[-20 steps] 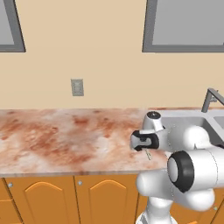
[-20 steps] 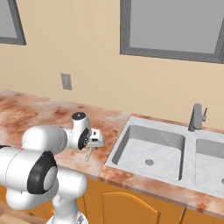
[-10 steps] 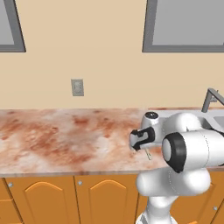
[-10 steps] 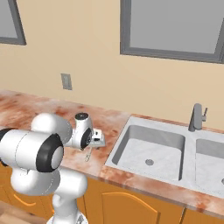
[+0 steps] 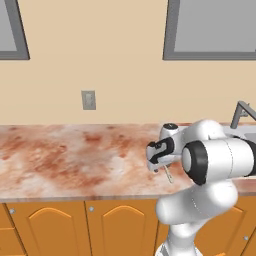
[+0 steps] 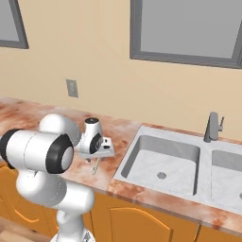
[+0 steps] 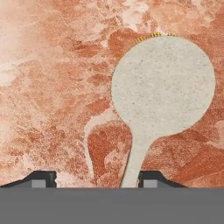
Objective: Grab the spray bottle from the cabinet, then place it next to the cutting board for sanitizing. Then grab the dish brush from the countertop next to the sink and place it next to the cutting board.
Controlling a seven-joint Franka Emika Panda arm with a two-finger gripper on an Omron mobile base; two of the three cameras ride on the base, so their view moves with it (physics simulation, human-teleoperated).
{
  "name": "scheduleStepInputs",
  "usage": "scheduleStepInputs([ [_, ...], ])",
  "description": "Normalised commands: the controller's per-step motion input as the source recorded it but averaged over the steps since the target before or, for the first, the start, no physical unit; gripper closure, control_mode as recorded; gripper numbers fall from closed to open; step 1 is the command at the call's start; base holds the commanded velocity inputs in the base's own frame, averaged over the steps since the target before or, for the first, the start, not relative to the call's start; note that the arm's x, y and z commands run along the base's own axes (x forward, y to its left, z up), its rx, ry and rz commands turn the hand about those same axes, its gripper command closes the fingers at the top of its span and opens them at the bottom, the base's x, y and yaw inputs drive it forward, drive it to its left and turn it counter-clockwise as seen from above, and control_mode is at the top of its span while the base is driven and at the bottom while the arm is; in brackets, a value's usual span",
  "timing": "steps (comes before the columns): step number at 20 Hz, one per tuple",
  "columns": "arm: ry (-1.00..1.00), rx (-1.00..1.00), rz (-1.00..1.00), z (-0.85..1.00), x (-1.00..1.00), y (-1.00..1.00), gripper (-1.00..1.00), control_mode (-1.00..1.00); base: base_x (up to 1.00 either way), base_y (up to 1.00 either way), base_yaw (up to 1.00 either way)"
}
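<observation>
Hand view: the brush [image 7: 162, 87] lies flat on the countertop [image 7: 52, 87], its round pale head at upper right, its handle running down to the bottom edge beside the right fingertip [image 7: 151, 179]. The gripper [image 7: 94, 180] stands spread, jaws apart; whether either tip touches the handle cannot be told. Right base view: gripper [image 6: 97, 158] low over the brush [image 6: 95, 166], centre-left, near the sink [image 6: 189, 142].

No readable text, labels or signs.
</observation>
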Motion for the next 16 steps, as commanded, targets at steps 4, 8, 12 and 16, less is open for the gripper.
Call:
scheduleStepInputs([
  [4,0.0,0.0,0.0,-0.3,0.0,-0.01,1.0,-1.0,0.0,0.0,0.0],
  [8,-0.1,0.0,0.0,-0.02,-0.32,0.05,1.0,-1.0,0.0,0.0,0.0],
  [12,-0.02,0.0,0.02,0.0,-0.36,0.16,1.0,-1.0,0.0,0.0,0.0],
  [16,-0.02,0.0,0.02,0.0,-0.36,0.16,1.0,-1.0,0.0,0.0,0.0],
])
